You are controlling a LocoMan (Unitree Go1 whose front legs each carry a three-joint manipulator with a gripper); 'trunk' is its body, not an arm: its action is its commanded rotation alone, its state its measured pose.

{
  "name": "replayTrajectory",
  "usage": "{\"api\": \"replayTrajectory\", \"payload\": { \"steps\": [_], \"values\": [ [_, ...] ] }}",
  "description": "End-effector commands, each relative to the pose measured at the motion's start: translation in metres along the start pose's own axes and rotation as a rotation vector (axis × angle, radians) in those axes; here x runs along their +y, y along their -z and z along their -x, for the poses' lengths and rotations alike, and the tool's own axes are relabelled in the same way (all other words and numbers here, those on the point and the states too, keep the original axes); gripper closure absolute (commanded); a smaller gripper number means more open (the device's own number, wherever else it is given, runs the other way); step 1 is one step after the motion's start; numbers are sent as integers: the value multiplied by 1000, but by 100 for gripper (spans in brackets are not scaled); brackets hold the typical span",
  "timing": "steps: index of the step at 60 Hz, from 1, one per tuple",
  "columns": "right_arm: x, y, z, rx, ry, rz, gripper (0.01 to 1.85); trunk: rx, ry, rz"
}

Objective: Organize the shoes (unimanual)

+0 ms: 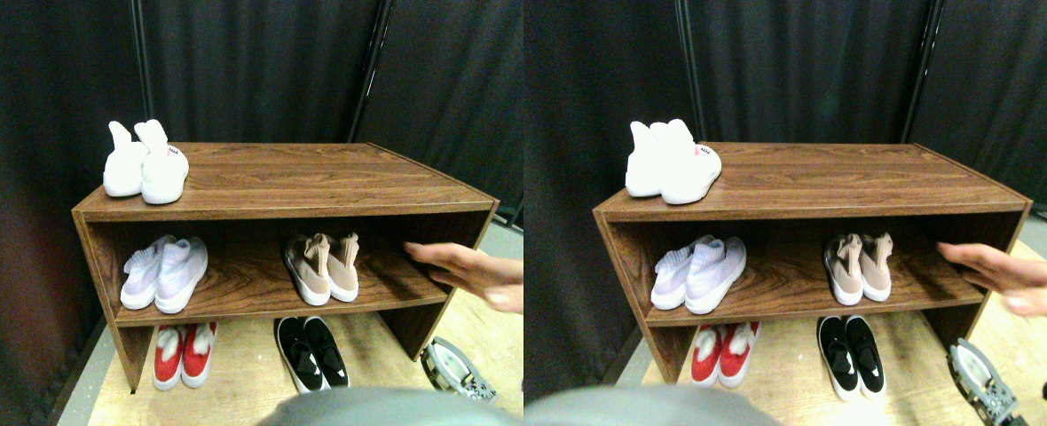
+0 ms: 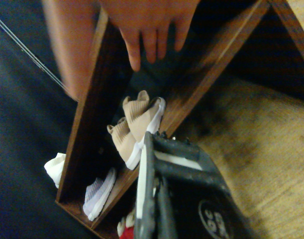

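A dusty-pink pair [image 1: 322,266] stands on the right part of the middle shelf, toes toward me. To its left on the same board is a pale-lavender pair [image 1: 164,273]. A white pair [image 1: 145,164] sits on the top board at the left. On the floor under the shelf are a red pair [image 1: 184,353] and a black pair [image 1: 312,352]. My right gripper [image 1: 455,366] hangs low at the right, off the shelf's lower right corner and apart from every shoe. The wrist view looks along the gripper [image 2: 154,149] at the pink pair [image 2: 137,124].
A person's hand [image 1: 470,271] reaches in from the right over the middle board's right end, also shown as a hand [image 2: 152,25] in the wrist view. The brown wooden shelf [image 1: 310,177] stands on a pale wood floor [image 1: 248,373], with black curtains [image 1: 266,71] behind.
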Motion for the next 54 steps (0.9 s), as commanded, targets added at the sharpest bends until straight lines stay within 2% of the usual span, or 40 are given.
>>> {"api": "replayTrajectory", "payload": {
  "steps": [1,12,24,39,54],
  "values": [
    [17,1,2,-6,-70,30,180,-39,-1,1],
    [32,2,-3,-47,-119,104,180,-75,-2,4],
    [41,4,-12,-68,-137,135,180,-98,-3,9],
    [40,17,-17,-79,-124,118,180,-92,0,8],
    [37,17,-21,-89,-121,116,180,-67,6,5]
  ]
}}
